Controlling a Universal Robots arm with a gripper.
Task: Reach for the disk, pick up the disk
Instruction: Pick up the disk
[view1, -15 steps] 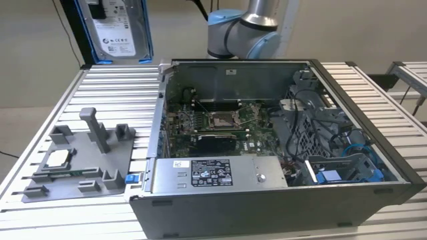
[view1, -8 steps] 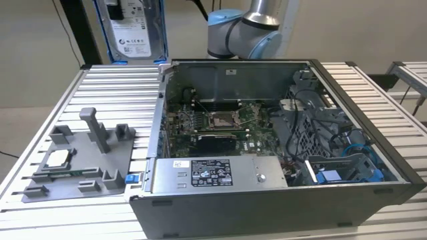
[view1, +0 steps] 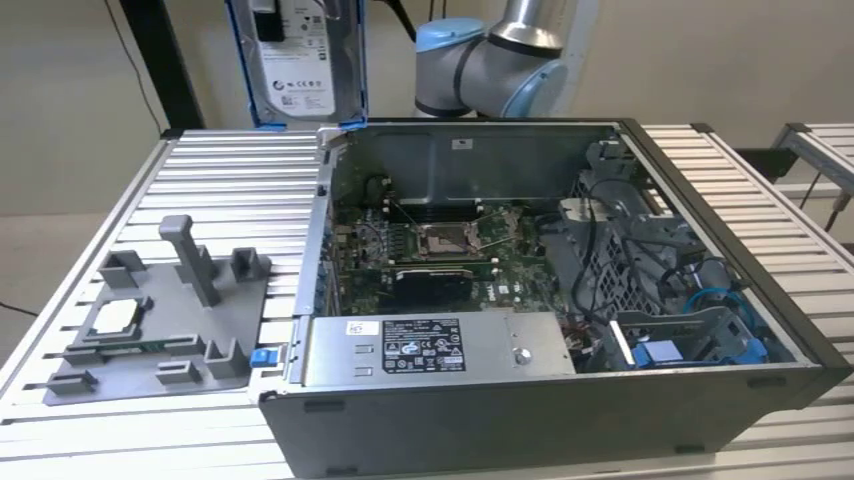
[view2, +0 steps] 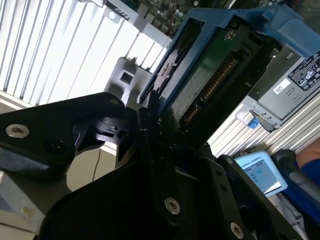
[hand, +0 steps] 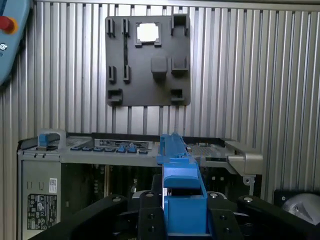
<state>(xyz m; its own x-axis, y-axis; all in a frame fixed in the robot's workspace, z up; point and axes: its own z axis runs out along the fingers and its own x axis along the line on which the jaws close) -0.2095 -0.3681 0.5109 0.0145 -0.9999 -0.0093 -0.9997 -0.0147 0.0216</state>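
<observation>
Now | flat rectangular silver-grey metal disk (view1: 310, 70), white label, glossy blue plastic frame: in the air near far corner of open grey metal computer case (view1: 441, 420), upright, long axis vertical | black gripper (hand: 184, 222) pinching its blue frame | ribbed aluminium table (view1: 227, 180) below

Open dark-grey metal computer case (view1: 534, 425) on slatted aluminium counter (view1: 227, 190), beside flat grey plastic fixture plate (view1: 140, 378) holding square silver chip (view1: 112, 316)

The disk (view1: 304, 70), white-labelled and blue-framed, hung upright above the slatted table (view1: 227, 170), just behind the open computer case (view1: 534, 430), beside my arm (view1: 494, 60). A grey tray (view1: 134, 380) lay at the exterior view's left.
</observation>
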